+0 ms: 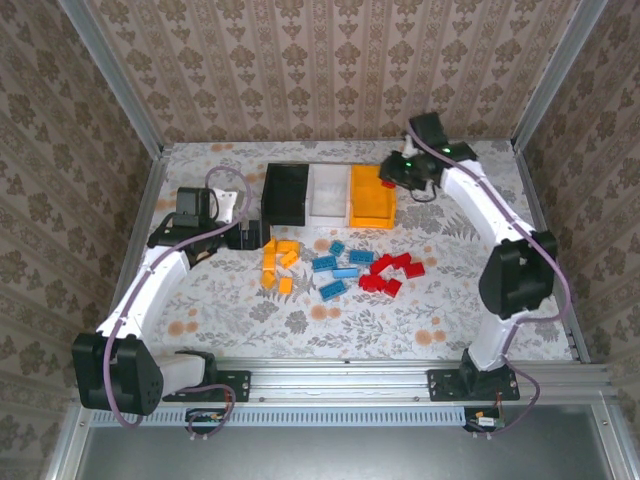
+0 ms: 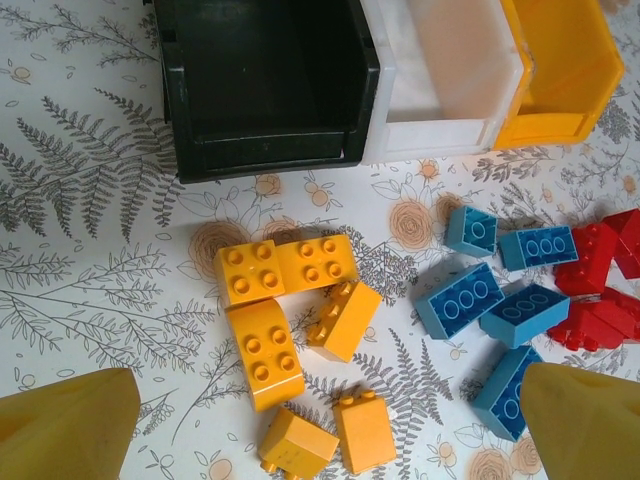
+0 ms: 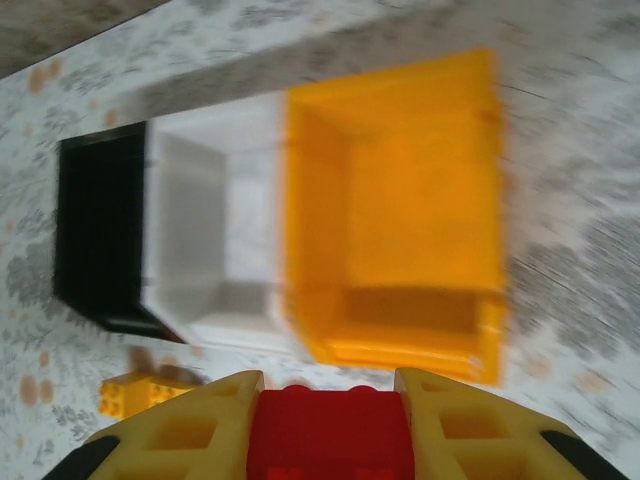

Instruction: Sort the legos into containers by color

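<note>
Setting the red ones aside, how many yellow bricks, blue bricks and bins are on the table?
Yellow bricks: 6
Blue bricks: 5
Bins: 3
Total: 14

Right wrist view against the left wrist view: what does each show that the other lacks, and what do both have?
Right wrist, not left wrist: a red brick clamped between the fingers of the right gripper. Left wrist, not right wrist: the loose blue bricks, the red pile and the left gripper, jaws wide open. Both: the black bin, white bin and orange-yellow bin side by side, plus loose orange-yellow bricks.
</note>
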You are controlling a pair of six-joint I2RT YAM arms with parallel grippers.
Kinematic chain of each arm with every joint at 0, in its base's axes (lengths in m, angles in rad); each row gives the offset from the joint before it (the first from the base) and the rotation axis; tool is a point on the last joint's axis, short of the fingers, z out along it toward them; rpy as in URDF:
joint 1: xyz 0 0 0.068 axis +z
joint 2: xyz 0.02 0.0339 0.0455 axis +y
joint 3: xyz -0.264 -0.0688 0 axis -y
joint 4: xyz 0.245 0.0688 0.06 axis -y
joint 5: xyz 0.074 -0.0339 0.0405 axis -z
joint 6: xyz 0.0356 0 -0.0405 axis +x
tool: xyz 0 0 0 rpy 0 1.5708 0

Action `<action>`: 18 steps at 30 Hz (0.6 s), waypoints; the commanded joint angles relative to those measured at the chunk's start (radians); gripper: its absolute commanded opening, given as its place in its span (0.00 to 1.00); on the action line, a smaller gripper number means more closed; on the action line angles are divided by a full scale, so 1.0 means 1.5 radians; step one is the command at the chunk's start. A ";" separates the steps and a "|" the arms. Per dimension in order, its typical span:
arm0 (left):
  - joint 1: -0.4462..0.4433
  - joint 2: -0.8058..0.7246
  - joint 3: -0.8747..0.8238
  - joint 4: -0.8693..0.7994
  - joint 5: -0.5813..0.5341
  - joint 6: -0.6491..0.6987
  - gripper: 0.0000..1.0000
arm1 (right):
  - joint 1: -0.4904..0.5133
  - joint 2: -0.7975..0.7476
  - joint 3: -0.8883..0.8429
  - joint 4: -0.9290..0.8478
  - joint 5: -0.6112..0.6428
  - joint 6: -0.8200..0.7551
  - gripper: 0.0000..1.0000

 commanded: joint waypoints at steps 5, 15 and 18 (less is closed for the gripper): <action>-0.007 -0.015 -0.008 0.006 0.007 0.009 1.00 | 0.040 0.158 0.120 -0.134 0.117 -0.025 0.29; -0.007 -0.007 -0.008 0.004 0.004 0.012 1.00 | 0.041 0.249 0.147 -0.113 0.118 -0.026 0.35; -0.007 -0.006 -0.007 0.005 0.001 0.012 1.00 | 0.041 0.267 0.166 -0.122 0.118 -0.029 0.41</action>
